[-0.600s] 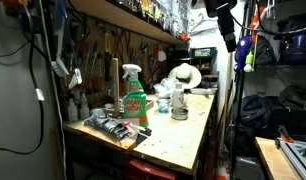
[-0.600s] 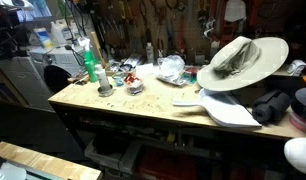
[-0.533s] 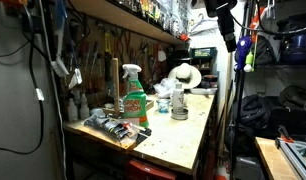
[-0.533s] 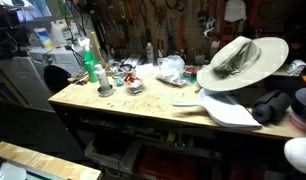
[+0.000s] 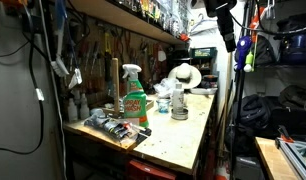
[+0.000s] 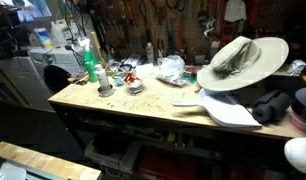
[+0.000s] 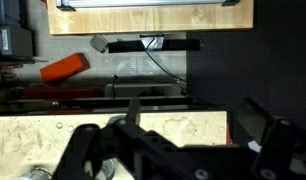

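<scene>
My gripper (image 5: 229, 40) hangs high above the right edge of the wooden workbench (image 5: 183, 138), clear of everything on it. In the wrist view its two fingers (image 7: 193, 112) stand wide apart with nothing between them, and the pale bench top (image 7: 183, 130) shows below. Nearest on the bench in an exterior view are a straw hat (image 5: 183, 74) and a white dustpan. A green spray bottle (image 5: 135, 98) stands further along. The hat (image 6: 241, 60) and the bottle (image 6: 92, 66) also show in an exterior view.
Tools hang on the wall behind the bench (image 6: 153, 106). Crumpled clear plastic (image 6: 170, 68), small clutter (image 6: 123, 80) and a white dustpan (image 6: 228, 110) lie on it. A dark bundle (image 5: 118, 128) lies at the near corner. An orange object (image 7: 65, 68) lies below.
</scene>
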Controlling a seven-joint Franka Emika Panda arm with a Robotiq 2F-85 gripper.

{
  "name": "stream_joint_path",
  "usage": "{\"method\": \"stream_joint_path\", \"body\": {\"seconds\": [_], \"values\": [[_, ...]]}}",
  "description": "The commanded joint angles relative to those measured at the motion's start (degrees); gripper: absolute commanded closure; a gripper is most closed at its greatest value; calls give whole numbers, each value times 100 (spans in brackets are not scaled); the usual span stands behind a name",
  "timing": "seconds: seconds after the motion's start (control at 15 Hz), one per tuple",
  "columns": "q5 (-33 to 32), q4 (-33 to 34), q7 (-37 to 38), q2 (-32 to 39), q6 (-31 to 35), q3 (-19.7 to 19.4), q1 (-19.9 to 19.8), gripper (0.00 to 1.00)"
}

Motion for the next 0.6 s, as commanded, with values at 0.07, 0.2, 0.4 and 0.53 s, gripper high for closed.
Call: {"method": "stream_joint_path", "body": {"seconds": [0.07,0.2,0.4,0.53], "values": [[-118,-27,-213,13,356,-571,-368,0],[-170,50,-445,125,513,-1011,-639,0],[-122,352,-818,482,906,-1652,-1019,0],[-47,614,-1068,833,1373,-2004,-1201,0]]}}
